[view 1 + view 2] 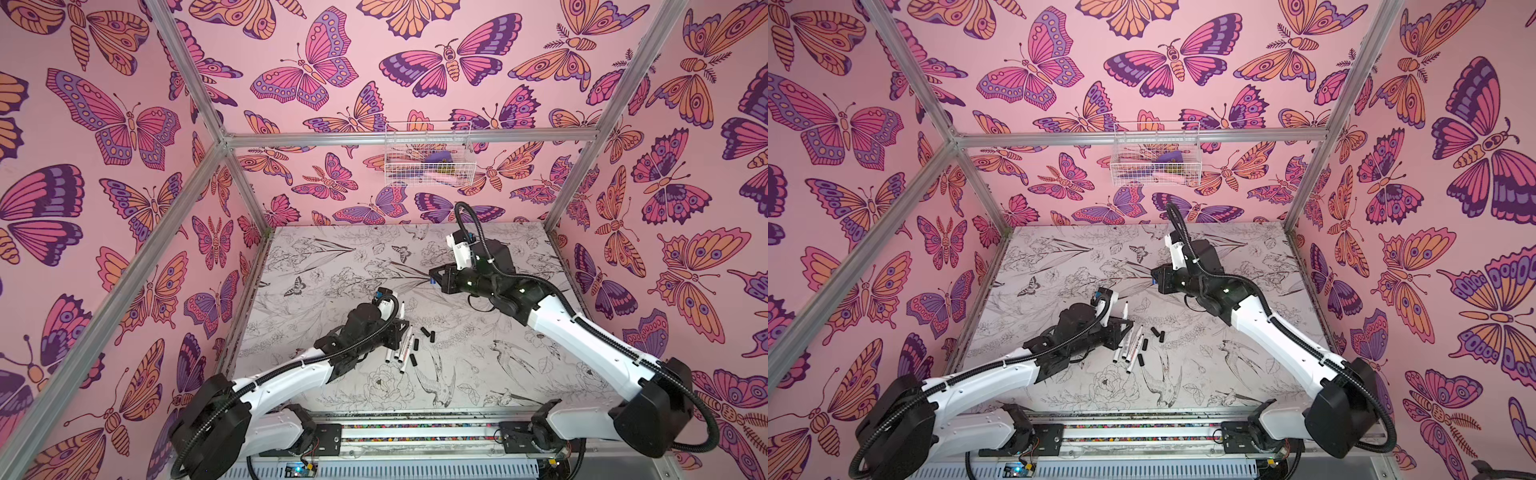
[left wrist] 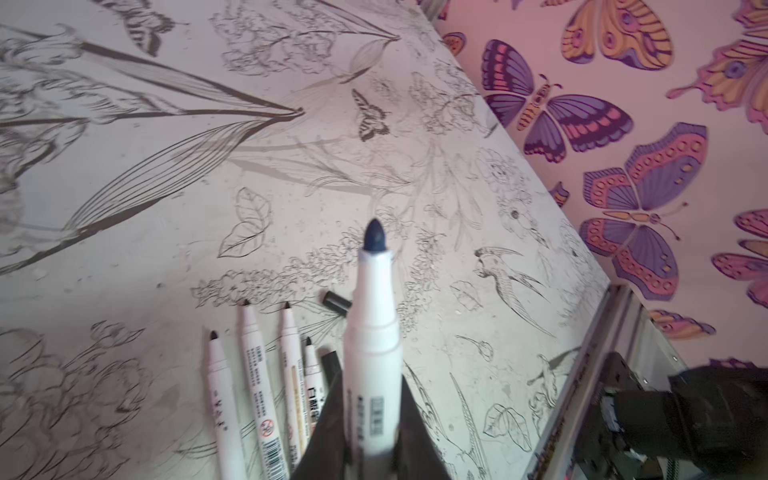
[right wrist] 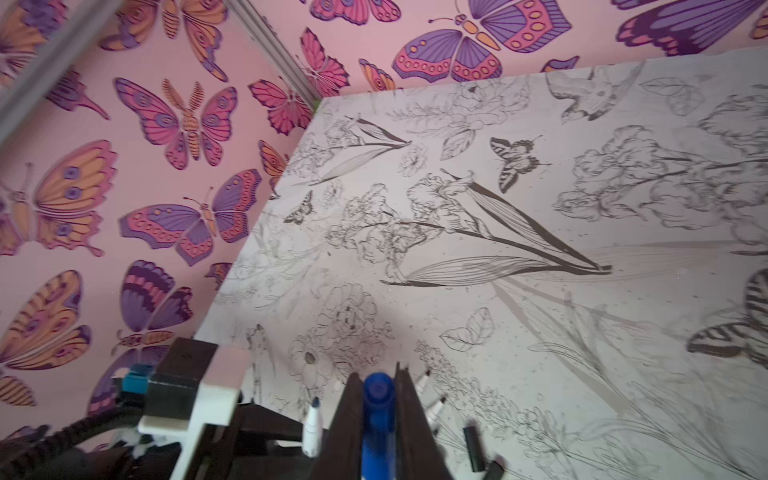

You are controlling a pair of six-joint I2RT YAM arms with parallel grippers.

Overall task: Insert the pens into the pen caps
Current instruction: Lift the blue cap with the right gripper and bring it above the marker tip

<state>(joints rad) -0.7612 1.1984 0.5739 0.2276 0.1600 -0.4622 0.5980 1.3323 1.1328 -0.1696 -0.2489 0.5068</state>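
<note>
1. Left gripper [image 2: 371, 405] is clamping shut on a pen [image 2: 374, 332], its jaws pressing the lower barrel from both sides. The pen's dark tip is sticking out well past the jaws. In both top views this gripper is hanging left of the middle of the surface [image 1: 332, 266], just beside the loose pile.
2. Four pens [image 2: 266, 395] are lying flat on the surface, uncapped, side by side and roughly parallel, some touching, just right of the left gripper in a top view [image 1: 400, 350].
3. Four black caps [image 1: 1145, 344] are lying loose on the surface. Two are sitting among the pens' right edge, and two are sitting close together a little farther right.
4. Right gripper [image 3: 379, 395] is squeezing a blue cap [image 3: 378, 415] between its jaws, the cap's end facing outward. In a top view it is hovering off the surface, farther back and right of the pile [image 1: 433, 279], well apart from the held pen.
</note>
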